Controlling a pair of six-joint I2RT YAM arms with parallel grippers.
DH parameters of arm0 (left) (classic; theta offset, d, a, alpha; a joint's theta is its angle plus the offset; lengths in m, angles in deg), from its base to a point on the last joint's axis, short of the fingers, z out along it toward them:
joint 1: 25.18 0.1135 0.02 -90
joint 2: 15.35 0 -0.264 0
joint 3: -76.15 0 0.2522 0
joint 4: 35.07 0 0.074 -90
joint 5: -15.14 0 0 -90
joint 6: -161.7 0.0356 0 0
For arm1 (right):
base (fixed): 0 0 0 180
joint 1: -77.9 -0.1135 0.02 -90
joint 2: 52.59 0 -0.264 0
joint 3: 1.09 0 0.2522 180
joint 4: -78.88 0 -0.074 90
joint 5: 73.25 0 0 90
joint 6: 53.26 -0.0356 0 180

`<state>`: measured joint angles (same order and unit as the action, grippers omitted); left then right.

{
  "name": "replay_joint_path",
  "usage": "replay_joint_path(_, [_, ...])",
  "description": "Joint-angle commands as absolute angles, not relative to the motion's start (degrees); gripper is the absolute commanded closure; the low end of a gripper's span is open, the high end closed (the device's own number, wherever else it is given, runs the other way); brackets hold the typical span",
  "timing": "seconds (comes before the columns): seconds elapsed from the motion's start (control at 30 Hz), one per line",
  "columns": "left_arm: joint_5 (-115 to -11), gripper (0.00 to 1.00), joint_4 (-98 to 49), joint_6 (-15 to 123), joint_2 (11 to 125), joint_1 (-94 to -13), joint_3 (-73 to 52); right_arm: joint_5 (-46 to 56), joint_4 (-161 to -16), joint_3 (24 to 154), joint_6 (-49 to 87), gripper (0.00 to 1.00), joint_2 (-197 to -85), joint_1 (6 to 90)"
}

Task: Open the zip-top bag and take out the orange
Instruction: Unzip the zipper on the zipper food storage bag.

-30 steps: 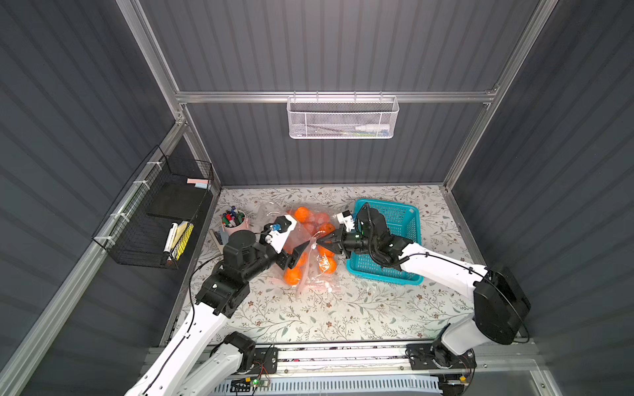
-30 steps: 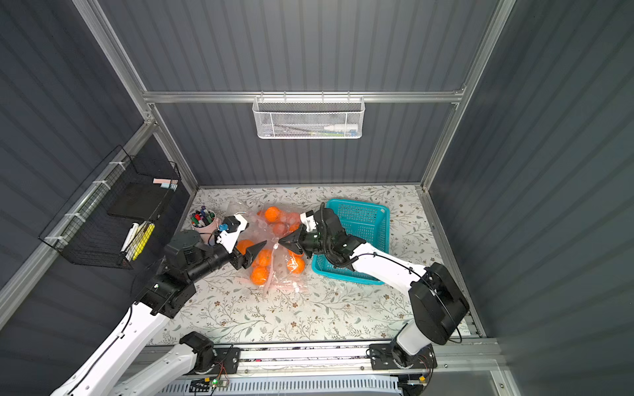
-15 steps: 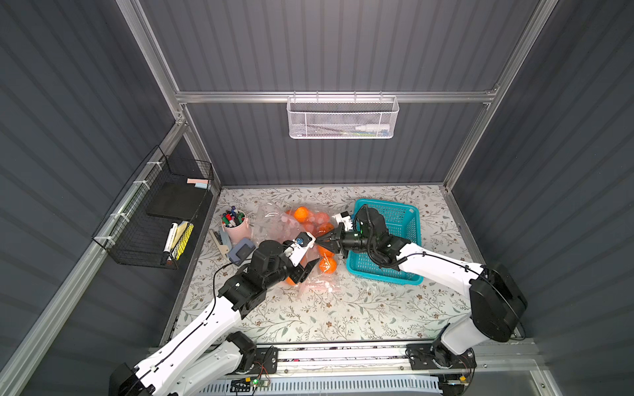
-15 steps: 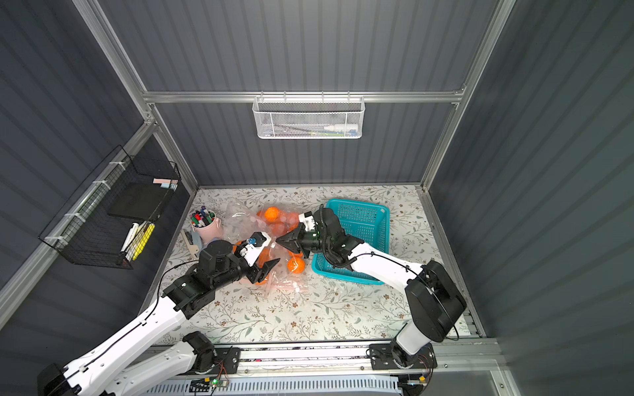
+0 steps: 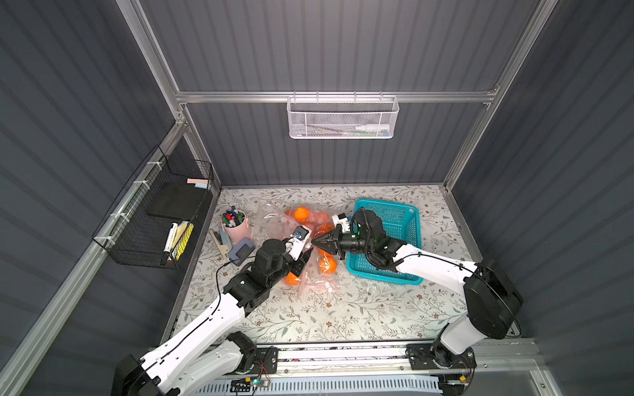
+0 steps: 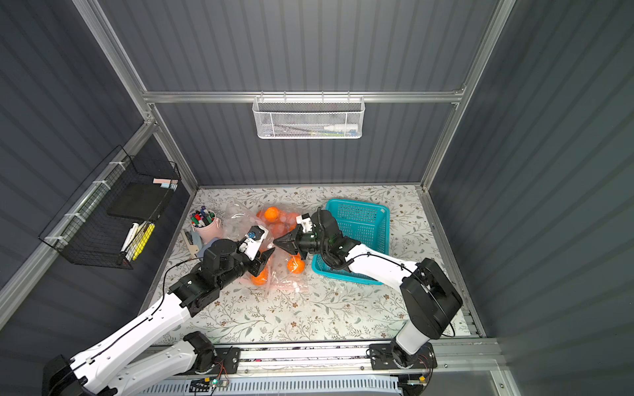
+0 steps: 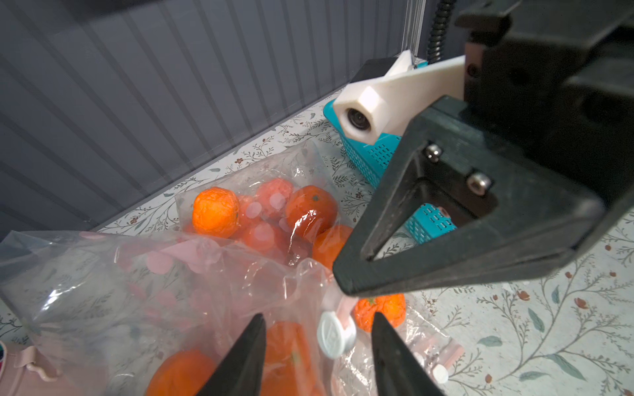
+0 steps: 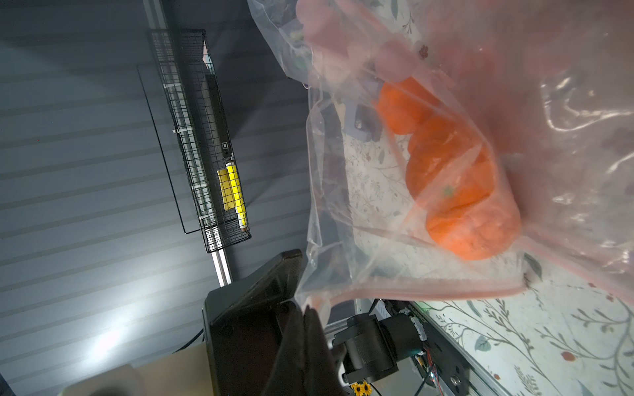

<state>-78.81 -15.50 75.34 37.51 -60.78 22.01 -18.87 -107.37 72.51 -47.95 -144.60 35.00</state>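
A clear zip-top bag (image 5: 274,223) with a pink zip strip (image 8: 429,291) lies at mid table and holds several oranges (image 5: 301,214). My right gripper (image 5: 314,241) is shut on the bag's zip edge and holds it up off the table; its tips (image 8: 307,310) pinch the pink strip's end. My left gripper (image 7: 317,320) is open, just below the right one. A white round zip tab (image 7: 334,334) hangs between its fingers without visibly touching either. One orange (image 7: 380,308) sits just past the tab. In a top view the left gripper (image 6: 269,255) faces the right gripper (image 6: 276,241).
A teal basket (image 5: 394,219) stands right of the bag, under my right arm. A pink pen cup (image 5: 235,226) and a grey-blue stapler (image 5: 242,252) sit to the left. A black wire rack (image 5: 161,212) hangs on the left wall and a white mesh basket (image 5: 343,118) on the back wall.
My left arm has swung forward and to the right, up to the right gripper, and its jaws have narrowed. The right gripper stays shut on the bag's edge.
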Motion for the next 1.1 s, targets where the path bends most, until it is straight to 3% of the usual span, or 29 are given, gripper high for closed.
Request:
replay_joint_path(0.0, [-79.17,0.56,-16.91,75.98,37.83,-61.21,22.77,-19.47,-110.17,71.7,-50.56,1.0,-145.51,34.65])
replay_joint_path(0.27, [-78.99,0.72,-15.09,76.03,38.01,-61.17,23.21,-19.64,-111.17,71.74,-51.37,1.0,-145.85,34.64])
replay_joint_path(0.77, [-80.02,0.67,-15.3,76.62,36.9,-61.18,23.53,-20.1,-111.93,71.82,-51.9,1.0,-146.02,34.48])
replay_joint_path(0.9, [-82.53,0.59,-16.08,76.91,35.45,-61.15,23.56,-20.39,-112.25,71.74,-52.03,1.0,-146.36,34.48])
replay_joint_path(1.07, [-83.3,0.61,-16.65,77.48,34.37,-61.17,23.76,-20.23,-112.8,71.36,-52.35,1.0,-146.37,34.39])
